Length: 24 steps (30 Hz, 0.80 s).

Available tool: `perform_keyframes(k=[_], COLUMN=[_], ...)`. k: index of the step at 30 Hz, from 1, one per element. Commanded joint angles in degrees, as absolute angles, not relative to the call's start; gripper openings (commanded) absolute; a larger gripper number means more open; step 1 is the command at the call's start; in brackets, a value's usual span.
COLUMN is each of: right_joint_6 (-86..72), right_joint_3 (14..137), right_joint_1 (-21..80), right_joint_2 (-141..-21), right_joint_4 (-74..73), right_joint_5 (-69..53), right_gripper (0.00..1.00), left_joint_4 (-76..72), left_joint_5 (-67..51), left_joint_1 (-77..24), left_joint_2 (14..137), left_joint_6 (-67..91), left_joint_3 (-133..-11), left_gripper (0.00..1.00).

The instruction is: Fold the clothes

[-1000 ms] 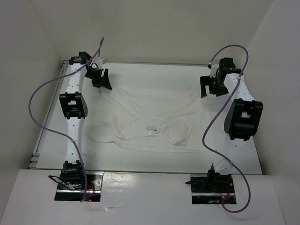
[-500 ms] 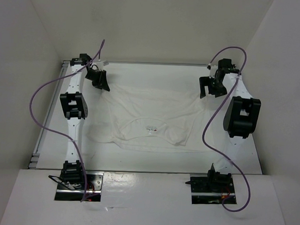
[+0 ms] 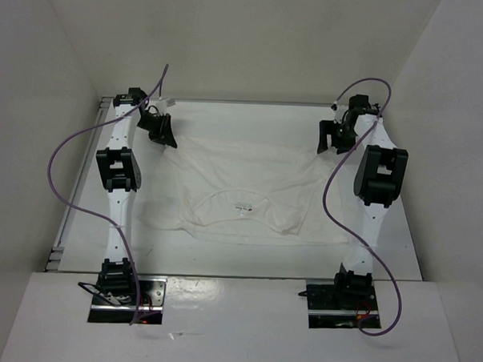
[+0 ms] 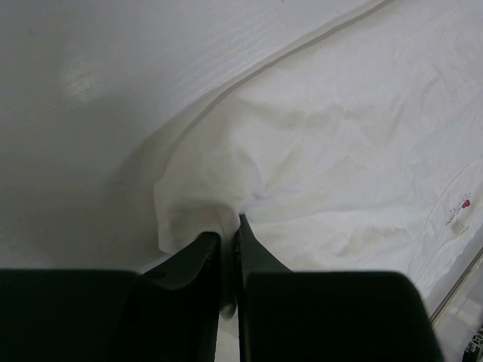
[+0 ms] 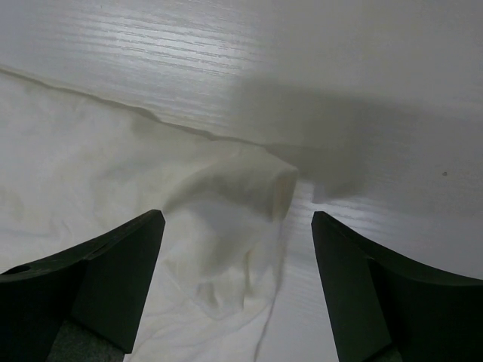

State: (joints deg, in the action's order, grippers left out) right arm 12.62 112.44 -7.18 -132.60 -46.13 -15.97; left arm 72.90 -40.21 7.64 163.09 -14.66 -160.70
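The clothes (image 3: 249, 181) are one white wrinkled garment lying flat on the middle of the table, with a tiny dark label (image 3: 242, 207) at the neck. My left gripper (image 3: 165, 137) is at the garment's far left corner. In the left wrist view the gripper (image 4: 229, 235) is shut on a pinched fold of the clothes (image 4: 339, 143). My right gripper (image 3: 331, 141) is over the far right corner. In the right wrist view it (image 5: 238, 222) stands open, its fingers (image 5: 113, 279) either side of a bunched corner of the clothes (image 5: 219, 204), not touching it.
White walls (image 3: 44, 100) close in the table on the left, right and back. A metal rail (image 3: 67, 221) runs along the left edge. Purple cables (image 3: 62, 165) loop off both arms. Bare tabletop (image 3: 252, 121) lies beyond the garment.
The left gripper has shut on the garment's far left corner. The right arm has shifted slightly left and farther back, bringing its open gripper over the far right corner.
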Motion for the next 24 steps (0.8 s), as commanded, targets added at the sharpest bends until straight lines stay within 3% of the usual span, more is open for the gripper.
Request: perform_keyframes(k=[1,14,24], right_joint_6=[12.04,13.62,14.15], right_joint_3=[116.45,118.12,120.67], right_joint_1=[-7.73,-9.40,-9.40], right_joint_2=[-133.42,-137.02,-140.01], right_joint_4=[-46.05,-46.67,-47.72], right_joint_5=[-18.72,-21.53,-24.78], right_gripper=[0.86,0.62,0.59], left_joint_4=[74.27,74.27,74.27], left_joint_5=[-35.69,-35.16,-35.16], left_joint_1=[7.29,7.29,7.29], left_joint_2=[163.48,163.48,162.95], left_joint_6=[-15.91,-15.91,-16.44], left_joint_3=[-158.20,-157.07,-155.48], left_gripper=[0.14,0.12,0.10])
